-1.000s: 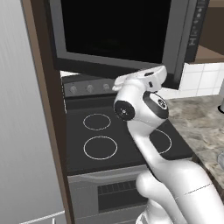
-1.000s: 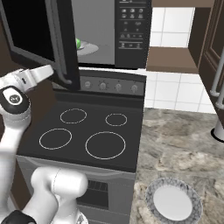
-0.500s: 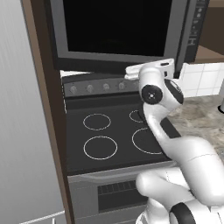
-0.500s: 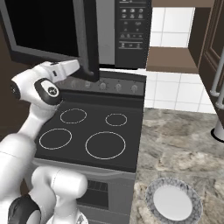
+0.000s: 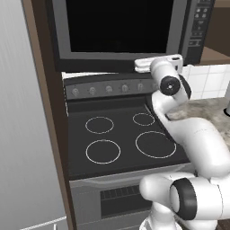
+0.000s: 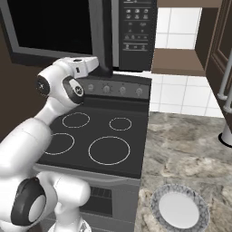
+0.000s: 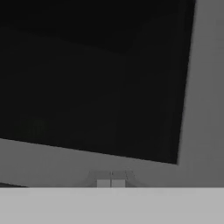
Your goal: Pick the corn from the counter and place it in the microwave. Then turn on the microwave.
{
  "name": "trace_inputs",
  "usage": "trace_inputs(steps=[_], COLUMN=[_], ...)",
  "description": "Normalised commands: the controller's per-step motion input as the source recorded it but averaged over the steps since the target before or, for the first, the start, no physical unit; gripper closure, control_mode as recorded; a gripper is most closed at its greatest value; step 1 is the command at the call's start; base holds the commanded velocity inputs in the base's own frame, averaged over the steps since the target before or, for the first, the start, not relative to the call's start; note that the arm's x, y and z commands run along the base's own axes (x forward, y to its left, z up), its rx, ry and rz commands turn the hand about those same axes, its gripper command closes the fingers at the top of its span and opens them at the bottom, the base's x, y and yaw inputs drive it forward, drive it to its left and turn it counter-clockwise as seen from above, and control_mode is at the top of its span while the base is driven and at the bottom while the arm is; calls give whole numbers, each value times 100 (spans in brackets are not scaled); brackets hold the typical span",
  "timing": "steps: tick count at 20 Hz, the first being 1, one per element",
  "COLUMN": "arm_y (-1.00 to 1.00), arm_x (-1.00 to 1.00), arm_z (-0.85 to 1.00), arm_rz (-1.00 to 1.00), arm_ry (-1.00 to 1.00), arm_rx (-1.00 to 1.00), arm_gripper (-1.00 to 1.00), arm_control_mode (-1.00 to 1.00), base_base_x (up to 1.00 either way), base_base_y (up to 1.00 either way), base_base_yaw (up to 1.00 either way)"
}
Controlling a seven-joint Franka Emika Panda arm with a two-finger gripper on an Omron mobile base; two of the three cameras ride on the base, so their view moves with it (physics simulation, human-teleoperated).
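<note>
microwave (image 5: 121, 31) door looks shut or nearly so. corn isn't on the counter (image 6: 190, 158), so we judge it's already inside behind the dark window; can't confirm. left: press start on the button panel (image 6: 136, 31). gripper (image 7: 110, 183) fingers pressed together, empty, right up against the door's lower frame, with the panel further off to the door's handle side.

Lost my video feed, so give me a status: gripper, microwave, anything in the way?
Gripper shut, empty, pressed close to the microwave door's lower edge. Door nearly shut, corn out of sight. Button panel untouched, nothing blocking it.
</note>
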Motion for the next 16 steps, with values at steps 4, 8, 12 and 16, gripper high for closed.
trace_inputs(steps=[4, 8, 12, 16], arm_y=[-11, -10, -11, -18], arm_x=[22, 13, 18, 34], arm_z=[22, 25, 25, 23], arm_rz=[7, 5, 4, 3], arm_ry=[0, 0, 0, 0], arm_rx=[3, 2, 3, 4], arm_gripper=[100, 100, 100, 100], arm_control_mode=[-100, -100, -100, -100], base_base_x=[0, 0, 0, 0], base_base_y=[0, 0, 0, 0], base_base_yaw=[0, 0, 0, 0])
